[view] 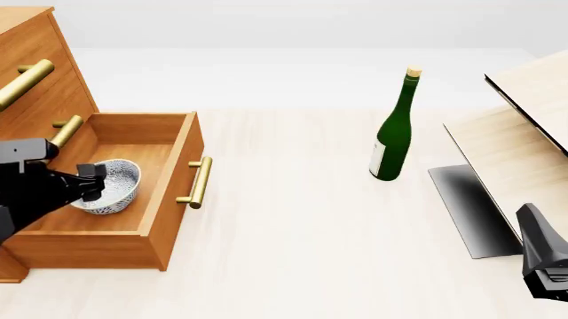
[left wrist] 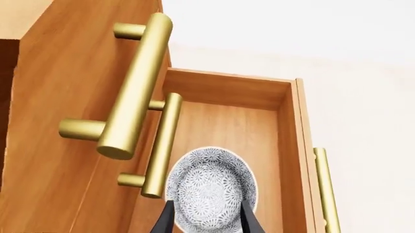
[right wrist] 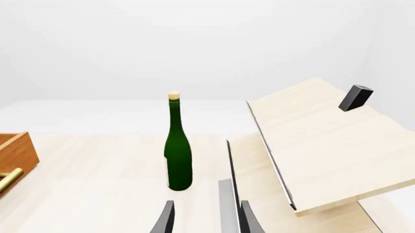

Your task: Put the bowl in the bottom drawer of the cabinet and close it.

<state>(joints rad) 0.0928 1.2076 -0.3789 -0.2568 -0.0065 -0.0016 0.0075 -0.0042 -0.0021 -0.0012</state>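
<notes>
The left arm reaches in from the table's left edge over the pulled-out bottom drawer (view: 133, 193), its black left gripper (view: 92, 185) lowered into the open box. Its two dark fingers (left wrist: 249, 219) stand on either side of the near rim of the small round white ceramic bowl with blue-grey speckling (view: 110, 186); they are spread wide apart, and contact is hard to make out. The bowl sits upright inside the drawer, toward its left half, its patterned hollow facing up; whether it touches the wooden floor I cannot tell. The drawer juts out from the foot of the tall orange-brown wooden cabinet (view: 40, 80) at the table's far left corner, its brass bar handle (view: 197, 182) facing the table's middle.

The right arm rests low by the near right corner, the black right gripper (right wrist: 206, 217) pointing across the table, its fingers spread apart with nothing between them. A tall green glass wine bottle with a cork (view: 395, 129) stands upright mid-table, well apart from both grippers. A pale light-wood structure with a dark panel (view: 515, 139) fills the right edge.
</notes>
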